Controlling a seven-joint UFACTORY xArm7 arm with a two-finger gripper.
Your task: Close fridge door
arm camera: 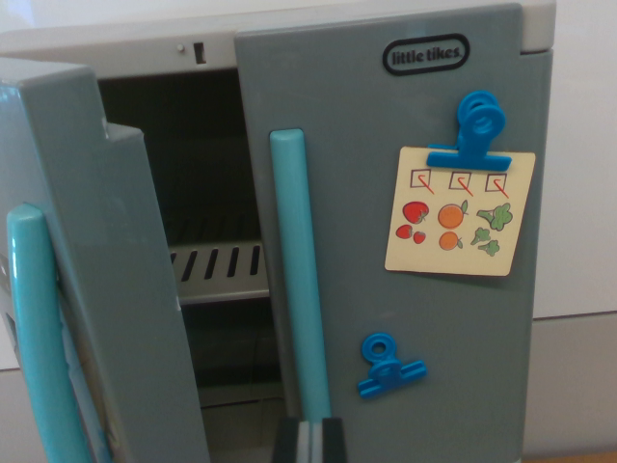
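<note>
A grey toy fridge fills the wrist view. Its left door (96, 280) stands swung open toward me, with a teal handle (39, 338) at the wrist view's left edge. The right door (386, 125) is shut, with a teal vertical handle (297, 270). Between them the dark interior shows a grey slotted shelf (220, 270). Only a dark and grey tip of my gripper (308, 442) shows at the bottom edge, below the right door's handle; whether it is open or shut is not visible.
On the right door hang a blue clip (479, 130) holding a cream food chart (458, 210) and a second blue clip (388, 367) lower down. A white wall (583, 193) lies to the right of the fridge.
</note>
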